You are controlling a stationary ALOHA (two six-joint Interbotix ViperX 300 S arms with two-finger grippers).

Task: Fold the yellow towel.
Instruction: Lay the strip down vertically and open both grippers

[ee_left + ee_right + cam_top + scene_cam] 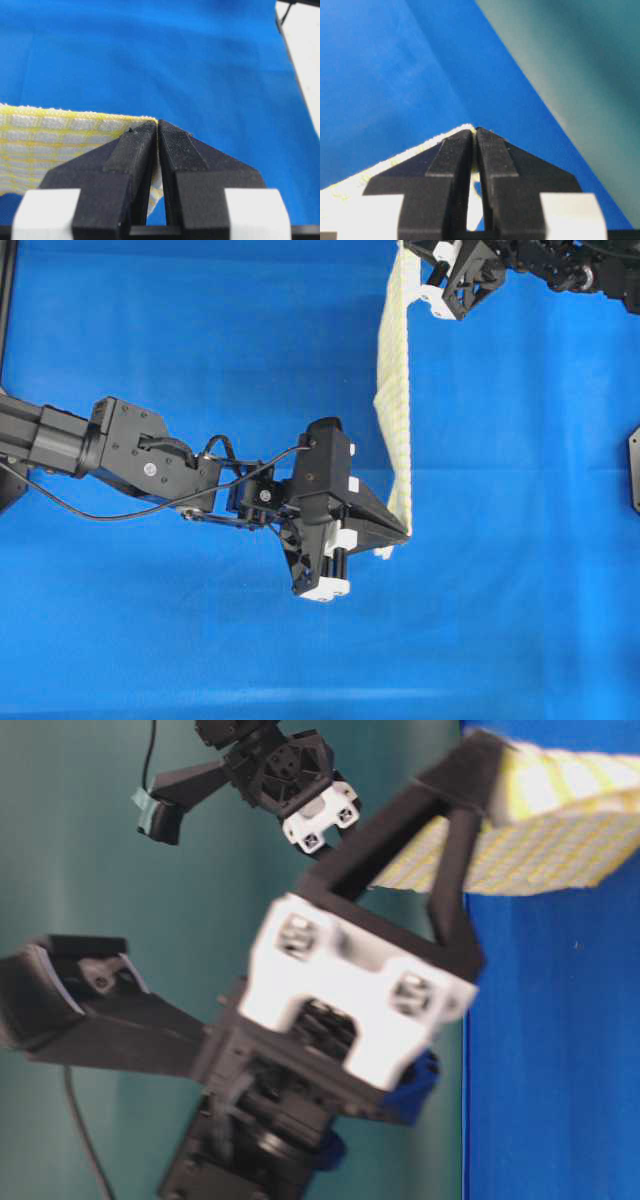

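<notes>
The yellow towel (395,390), white with yellow checks, hangs as a narrow band stretched between my two grippers above the blue surface. My left gripper (405,533) is shut on its near corner; in the left wrist view the left gripper (157,126) pinches the towel (60,140), which spreads to the left. At the top edge of the overhead view my right gripper (408,248) is shut on the far corner. The right wrist view shows the right gripper (474,131) closed with the towel (350,192) trailing off to the lower left. In the table-level view the towel (540,830) sags a little between the grips.
The blue surface (200,340) covers the whole table. A dark fixture (633,470) sits at the right edge and a black post (6,300) at the left edge. A teal wall (80,870) stands behind the table.
</notes>
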